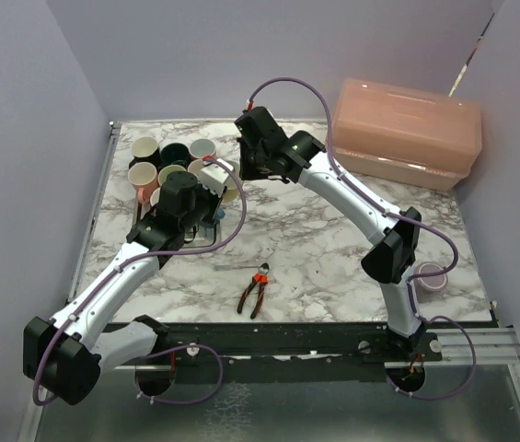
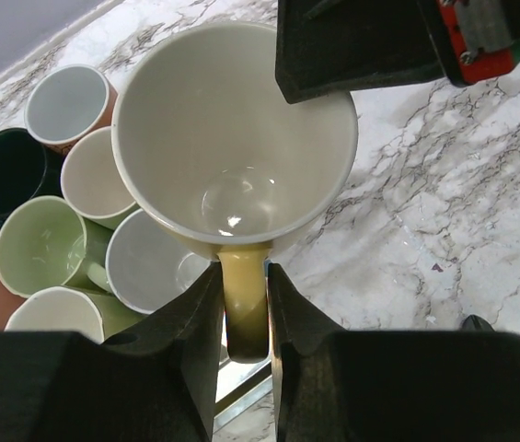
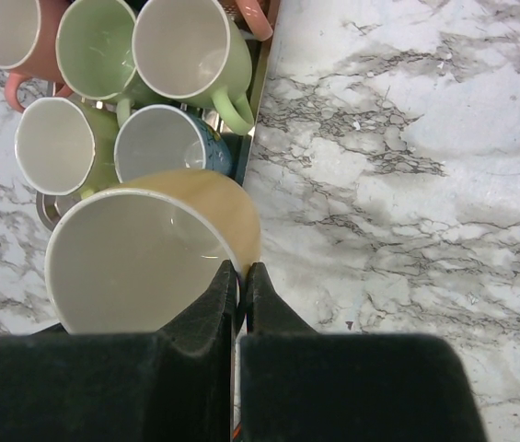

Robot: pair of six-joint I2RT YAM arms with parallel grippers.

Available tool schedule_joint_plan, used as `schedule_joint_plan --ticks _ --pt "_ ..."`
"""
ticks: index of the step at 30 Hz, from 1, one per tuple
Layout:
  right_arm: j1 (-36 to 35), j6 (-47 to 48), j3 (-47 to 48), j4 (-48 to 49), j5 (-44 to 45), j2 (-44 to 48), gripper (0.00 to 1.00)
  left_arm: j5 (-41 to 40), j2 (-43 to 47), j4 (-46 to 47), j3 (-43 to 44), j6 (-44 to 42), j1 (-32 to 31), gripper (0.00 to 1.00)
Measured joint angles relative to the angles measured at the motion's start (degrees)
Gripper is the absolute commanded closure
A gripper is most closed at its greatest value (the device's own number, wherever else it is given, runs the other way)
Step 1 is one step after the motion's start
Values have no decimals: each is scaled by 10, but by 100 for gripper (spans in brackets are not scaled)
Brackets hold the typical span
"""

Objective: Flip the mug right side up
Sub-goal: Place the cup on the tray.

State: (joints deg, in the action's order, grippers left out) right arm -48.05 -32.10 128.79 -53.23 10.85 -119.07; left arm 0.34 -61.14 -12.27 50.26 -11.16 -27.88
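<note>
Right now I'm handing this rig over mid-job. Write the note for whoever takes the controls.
Left gripper: fingers shut on the handle of the yellow mug.
Right gripper: fingers pinching the same mug's rim.
Position: it is held over the mug cluster with its mouth facing up.
Done: the flip looks complete.
Left to do: probably set it down in the mug cluster, then release both grippers.
</note>
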Motion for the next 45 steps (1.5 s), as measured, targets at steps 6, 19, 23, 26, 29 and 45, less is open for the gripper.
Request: schedule_joint_plan --ticks 6,19,23,26,29,45 --pt "0 0 -5 2 0 5 99 0 -8 -1 0 -3 0 100" --pt "0 -21 -52 47 -5 44 53 -10 1 -2 0 -13 -4 100" --pt "8 -26 -57 81 -17 70 42 -33 10 -2 0 9 -4 100" --pt "23 -34 -64 109 -33 91 41 -72 18 -2 0 28 -5 100" --pt "44 -49 -83 134 -39 111 41 -127 31 -1 0 49 -5 100" --pt "106 -95 -284 212 -60 202 41 -522 121 9 -46 166 9 100"
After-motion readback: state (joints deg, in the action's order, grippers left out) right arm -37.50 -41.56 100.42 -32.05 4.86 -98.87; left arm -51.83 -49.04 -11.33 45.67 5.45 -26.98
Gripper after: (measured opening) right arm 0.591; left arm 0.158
